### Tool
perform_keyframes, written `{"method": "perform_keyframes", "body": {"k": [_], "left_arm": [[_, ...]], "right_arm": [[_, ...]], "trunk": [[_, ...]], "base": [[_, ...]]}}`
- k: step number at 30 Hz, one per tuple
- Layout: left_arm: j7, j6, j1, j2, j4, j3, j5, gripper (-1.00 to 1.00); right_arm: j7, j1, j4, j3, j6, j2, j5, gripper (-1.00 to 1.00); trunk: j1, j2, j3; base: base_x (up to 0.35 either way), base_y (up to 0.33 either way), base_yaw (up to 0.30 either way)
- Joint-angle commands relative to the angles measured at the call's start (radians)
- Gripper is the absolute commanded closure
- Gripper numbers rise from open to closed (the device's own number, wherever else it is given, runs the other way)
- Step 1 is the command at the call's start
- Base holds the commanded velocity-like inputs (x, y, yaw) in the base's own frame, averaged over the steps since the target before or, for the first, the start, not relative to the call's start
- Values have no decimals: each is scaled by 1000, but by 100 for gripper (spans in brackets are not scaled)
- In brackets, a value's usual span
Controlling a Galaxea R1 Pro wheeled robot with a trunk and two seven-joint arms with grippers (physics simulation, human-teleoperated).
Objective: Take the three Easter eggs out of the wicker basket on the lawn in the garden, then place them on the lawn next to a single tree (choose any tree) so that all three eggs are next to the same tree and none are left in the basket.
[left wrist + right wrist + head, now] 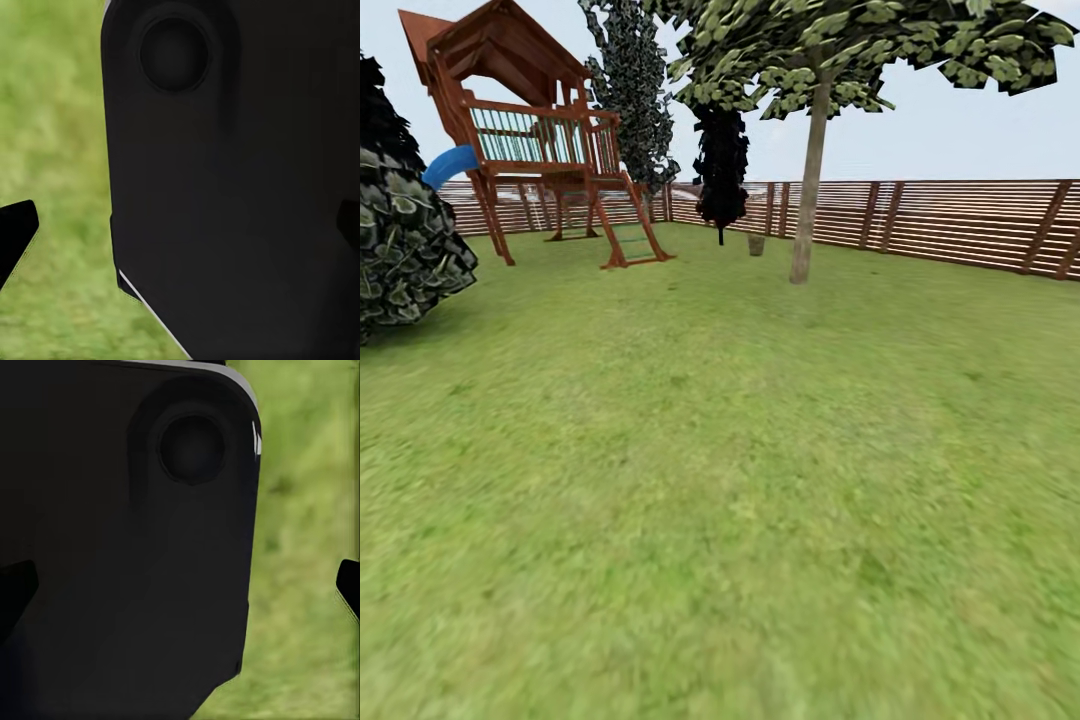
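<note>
The lawn (720, 480) stretches ahead of me in the head view. A tree (809, 180) with a pale, slightly leaning trunk and a light green crown stands at the far right of middle. Left of its foot sits a small grey-brown object (756, 244), too far off to tell whether it is the wicker basket. The Easter eggs are out of view. In the left wrist view my left gripper (180, 229) is open, its dark fingertips (15, 234) wide apart over a black robot panel and grass. My right gripper (184, 585) is open likewise, fingertips (349, 585) at the picture's sides.
A wooden playset (540, 140) with a blue slide stands at the back left. A dark leafy bush (405, 240) is at the left edge. Dark thin trees (722, 165) stand by the brown slatted fence (960, 225) that closes the garden behind.
</note>
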Motion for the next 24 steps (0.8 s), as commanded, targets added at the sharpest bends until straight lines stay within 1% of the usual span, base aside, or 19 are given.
{"method": "perform_keyframes", "body": {"k": [1,24], "left_arm": [[0,-1,1,0,-2,0,1,-100],[0,-1,1,0,-1,0,1,-100]], "right_arm": [[0,-1,1,0,-4,0,1,-100],[0,-1,1,0,-3,0,1,-100]], "trunk": [[1,0,-1],[1,0,-1]], "base": [[329,0,0],[329,0,0]]}}
